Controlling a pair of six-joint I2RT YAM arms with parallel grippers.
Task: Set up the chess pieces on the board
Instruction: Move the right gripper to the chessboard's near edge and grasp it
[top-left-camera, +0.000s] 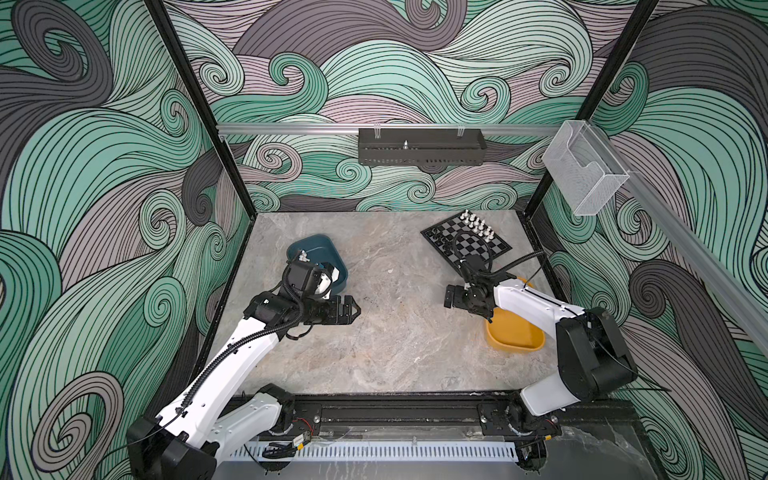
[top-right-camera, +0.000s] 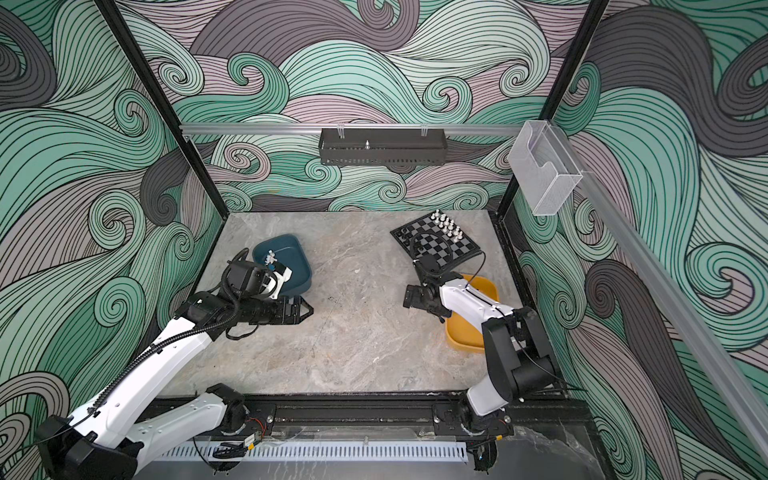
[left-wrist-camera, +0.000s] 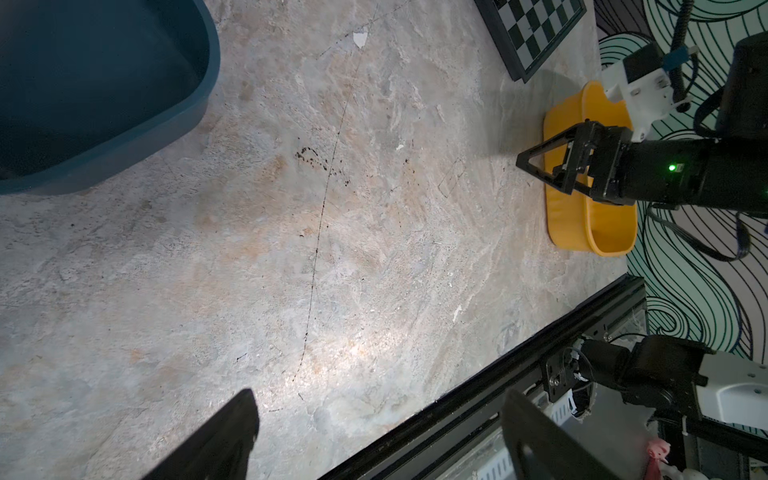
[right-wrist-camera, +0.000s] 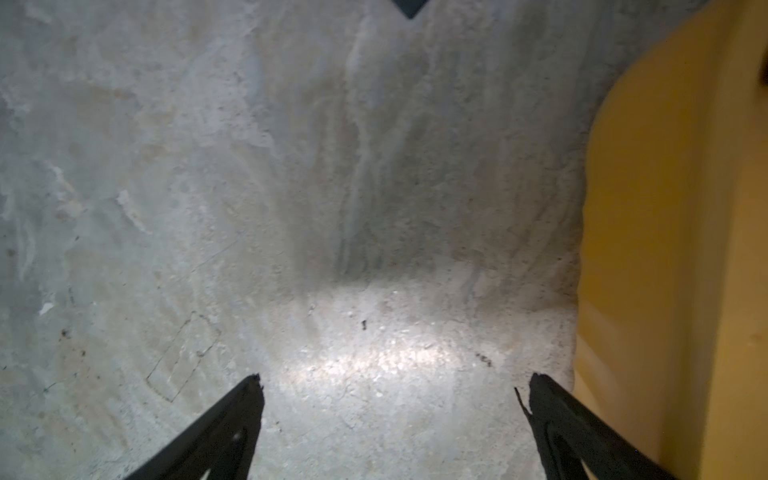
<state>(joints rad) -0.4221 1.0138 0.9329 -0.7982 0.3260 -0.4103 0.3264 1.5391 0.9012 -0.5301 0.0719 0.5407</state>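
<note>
Left claw (top-left-camera: 356, 310): jaws wide apart, empty.
Right claw (right-wrist-camera: 395, 382): wide apart, empty.
Risk: trailing cable (top-left-camera: 519, 257) may topple white pieces (top-left-camera: 478, 226) standing on board (top-left-camera: 442, 230).

**A:** Where do the cameras look from?

**B:** Two sit high over the robot's side, side by side, angled down. Both top views share almost everything: the whole bench (top-left-camera: 395, 332), the board (top-left-camera: 453, 228) at the far right, the teal tray (top-right-camera: 291, 249), the yellow tray (top-right-camera: 461, 338).

**A:** And the wrist cameras?

**B:** The left one looks across the bench from fairly low, over the left hand (left-wrist-camera: 378, 395), as far as the right hand (left-wrist-camera: 521, 162) and a board corner. The right one hovers close, over the right hand's fingertips (right-wrist-camera: 249, 399), seeing stone and yellow tray wall.
</note>
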